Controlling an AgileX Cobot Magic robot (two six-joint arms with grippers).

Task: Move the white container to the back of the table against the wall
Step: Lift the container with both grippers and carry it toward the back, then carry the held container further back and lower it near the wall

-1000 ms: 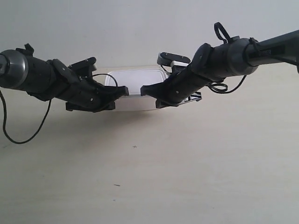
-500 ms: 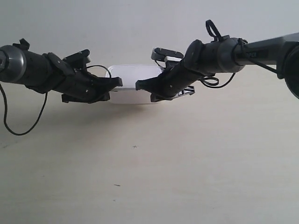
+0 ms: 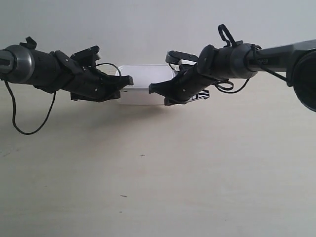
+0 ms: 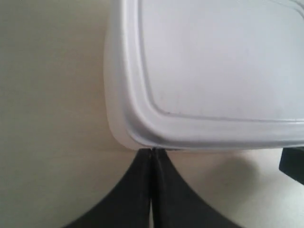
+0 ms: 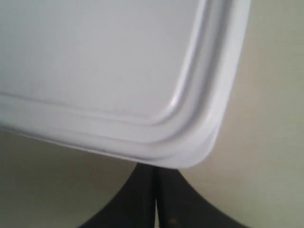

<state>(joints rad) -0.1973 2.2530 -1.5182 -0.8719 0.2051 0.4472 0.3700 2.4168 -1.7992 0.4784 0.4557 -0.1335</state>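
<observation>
The white container (image 3: 143,79) lies at the far side of the table (image 3: 158,173), close to the wall (image 3: 148,29); whether it touches the wall does not show. My left gripper (image 3: 129,80), on the arm at the exterior view's left, is shut, its tips against the box's near side by one corner. In the left wrist view that gripper (image 4: 151,151) meets the container (image 4: 213,71) just under the lid rim. My right gripper (image 3: 152,89) is shut too, and its tips (image 5: 156,167) press under the other near corner of the container (image 5: 95,61). Neither gripper holds anything.
A black cable (image 3: 29,131) droops from the arm at the exterior view's left down to the tabletop. Tiny dark specks (image 3: 142,155) mark the wood in front. A dark part of the right gripper (image 4: 292,164) shows at the left wrist view's edge.
Both arms have reached farther back and the container has slid away from the front, nearer the wall. Both grippers stay shut against its near side.
</observation>
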